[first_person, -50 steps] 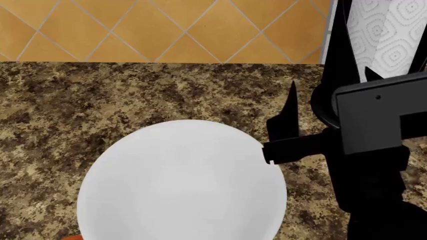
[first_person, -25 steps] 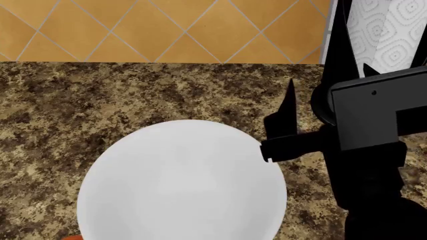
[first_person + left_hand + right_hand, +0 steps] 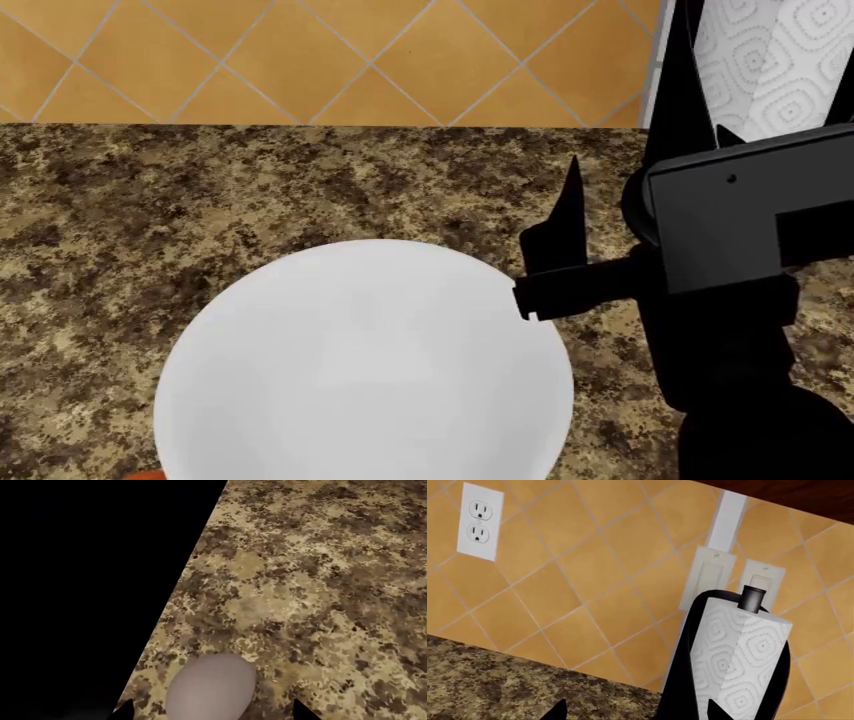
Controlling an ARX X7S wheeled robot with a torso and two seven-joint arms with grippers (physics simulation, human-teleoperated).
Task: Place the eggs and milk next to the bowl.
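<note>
Head view: right claw (image 3: 547,245), jaws apart and empty, has lifted slightly at the bowl's (image 3: 360,370) right rim. Left claw (image 3: 210,712) straddles the pale egg (image 3: 210,687) on the table (image 3: 320,580), unclosed; milk unseen.

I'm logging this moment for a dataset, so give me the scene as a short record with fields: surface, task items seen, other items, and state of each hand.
surface: speckled brown granite counter, orange tiled wall behind
bowl: large white bowl, empty as far as visible, cut off by the frame's lower edge
eggs: pale greyish-pink egg lying on the counter near its edge, between the left hand's fingertips; orange sliver by the bowl, unclear
milk: not in view
other: paper-towel roll on black stand
left hand: open, around the egg, not gripping
right hand: raised beside the bowl's rim, state unclear
</note>
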